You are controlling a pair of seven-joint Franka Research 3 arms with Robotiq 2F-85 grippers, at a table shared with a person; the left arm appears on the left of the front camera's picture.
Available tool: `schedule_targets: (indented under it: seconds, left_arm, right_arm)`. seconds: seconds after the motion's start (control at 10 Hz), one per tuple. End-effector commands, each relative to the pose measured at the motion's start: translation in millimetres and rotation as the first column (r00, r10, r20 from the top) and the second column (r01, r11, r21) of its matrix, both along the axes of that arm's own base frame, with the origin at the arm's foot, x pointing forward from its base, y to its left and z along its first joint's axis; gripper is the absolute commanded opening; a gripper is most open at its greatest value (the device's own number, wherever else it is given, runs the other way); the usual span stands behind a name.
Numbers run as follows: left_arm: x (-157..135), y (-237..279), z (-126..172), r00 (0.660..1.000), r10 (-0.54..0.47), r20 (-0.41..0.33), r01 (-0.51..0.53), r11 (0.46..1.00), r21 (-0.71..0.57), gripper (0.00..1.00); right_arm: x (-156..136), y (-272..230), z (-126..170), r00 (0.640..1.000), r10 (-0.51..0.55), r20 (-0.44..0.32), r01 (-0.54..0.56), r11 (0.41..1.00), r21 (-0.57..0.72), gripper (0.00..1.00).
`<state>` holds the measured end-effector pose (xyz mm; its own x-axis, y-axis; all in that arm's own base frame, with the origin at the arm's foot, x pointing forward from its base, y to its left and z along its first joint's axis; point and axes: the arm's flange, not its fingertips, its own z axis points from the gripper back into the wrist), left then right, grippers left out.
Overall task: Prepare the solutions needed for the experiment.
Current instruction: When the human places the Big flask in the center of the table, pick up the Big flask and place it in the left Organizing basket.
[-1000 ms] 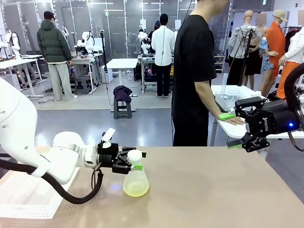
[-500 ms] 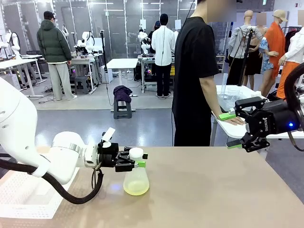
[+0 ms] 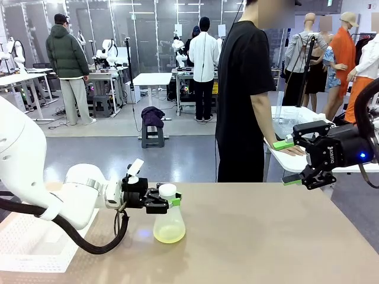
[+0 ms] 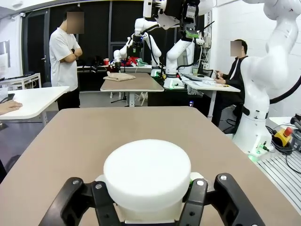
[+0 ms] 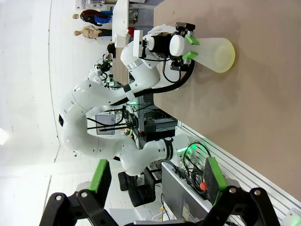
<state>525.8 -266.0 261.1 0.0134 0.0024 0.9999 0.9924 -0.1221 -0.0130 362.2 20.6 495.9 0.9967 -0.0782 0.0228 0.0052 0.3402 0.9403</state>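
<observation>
My left end effector point(image 3: 170, 202) clamps the flask point(image 3: 169, 223) by its neck for control; the right end effector point(image 3: 288, 162) waits wide open.

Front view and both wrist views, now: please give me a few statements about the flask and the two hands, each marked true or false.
1. The left hand is shut on the neck of the conical flask. True.
2. The flask lies on its side. False: it stands upright on the table.
3. The flask holds a small amount of pale yellow liquid. True.
4. The right hand grips a beaker. False: it is open, holds nothing and hangs above the table's far right edge.
5. The flask's top is open. False: a white cap covers it.
</observation>
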Motion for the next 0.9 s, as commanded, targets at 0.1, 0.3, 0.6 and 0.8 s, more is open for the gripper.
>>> schedule_targets:
  seconds: [0.1, 0.3, 0.6, 0.8]
  left_arm:
    - [-3.7, 2.3, -1.4, 1.0, 0.028, -0.004, -0.028, 0.999, 0.024, 0.0]
    - [-5.1, 4.2, -1.1, 0.999, 0.032, -0.003, -0.032, 0.999, 0.035, 0.0]
    - [-9.1, 4.5, 12.7, 0.998, 0.055, 0.01, -0.055, 0.995, 0.087, 0.04]
    - [-8.1, 10.8, 37.9, 0.998, 0.029, 0.048, -0.035, 0.991, 0.133, 0.04]
  right_arm:
    - [-0.9, 0.4, 1.5, 1.0, 0.0, 0.009, -0.001, 1.0, 0.015, 1.0]
    - [-0.9, 0.4, 1.5, 1.0, 0.0, 0.009, -0.001, 1.0, 0.015, 1.0]
    - [-0.9, 0.4, 1.5, 1.0, 0.0, 0.009, -0.001, 1.0, 0.015, 1.0]
    - [-0.9, 0.4, 1.5, 1.0, 0.0, 0.009, -0.001, 1.0, 0.015, 1.0]
